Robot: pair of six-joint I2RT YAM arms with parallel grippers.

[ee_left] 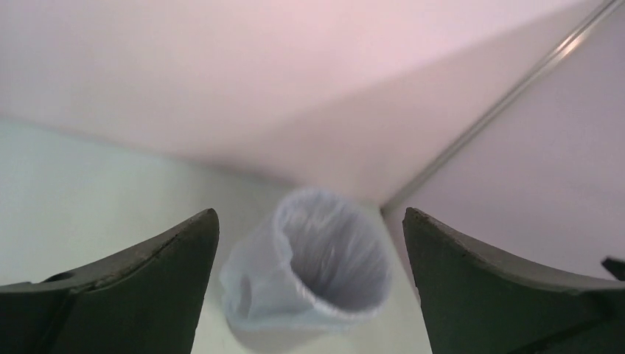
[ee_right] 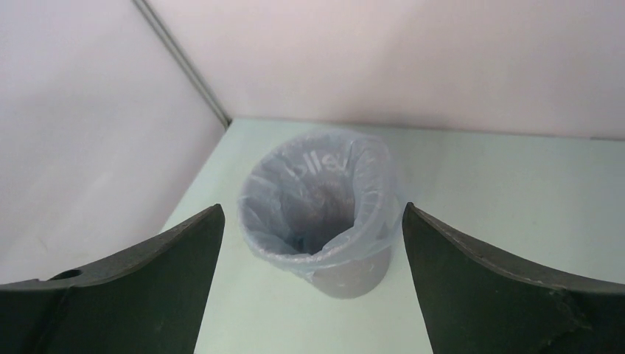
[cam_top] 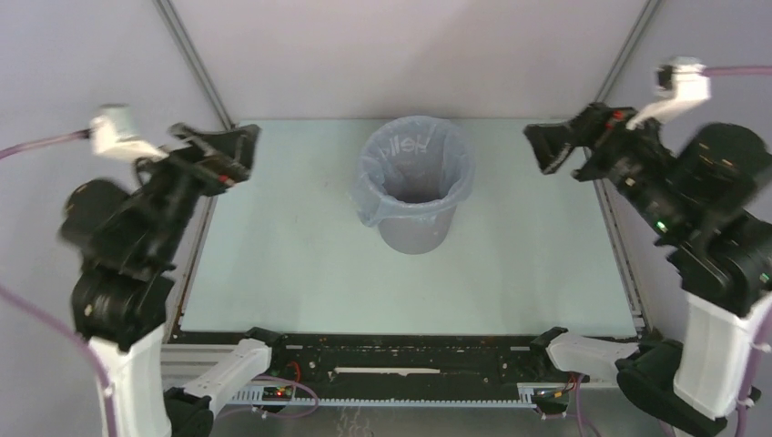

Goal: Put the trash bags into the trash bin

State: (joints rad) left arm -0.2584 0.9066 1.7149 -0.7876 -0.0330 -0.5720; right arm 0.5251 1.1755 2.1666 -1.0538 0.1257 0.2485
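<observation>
the left gripper (cam_top: pixel 248 155) is spread wide with nothing between its dark fingers (ee_left: pixel 147 280). it is raised over the table's left edge and aimed toward the middle. the right gripper (cam_top: pixel 535 151) is likewise splayed and empty, raised near the far right edge and facing inward. both are well apart from the bin. between them, toward the far middle of the pale green table (cam_top: pixel 273 264), stands the grey trash bin (cam_top: pixel 414 235), upright, round and smooth-walled, tapering downward. the trash bag (cam_top: pixel 375 191) sits inside it as a liner. it is a thin, translucent, pale blue-grey film, wrinkled, with its mouth open and folded outward over the rim all the way round. in the top view the folded skirt hangs lower and bunches on the bin's left side, and is shorter on the right. faint white lettering (cam_top: pixel 405 146) shows on the inner far side of the film, but the letters are too soft to read. the film covers the upper part of the bin, so only the lower grey wall shows. the inside bottom is dim and nothing can be made out there. in the left wrist view bag and bin are blurred, and the bin's own wall can hardly be told from the film. both arms look smeared in the top view, the left one most.
</observation>
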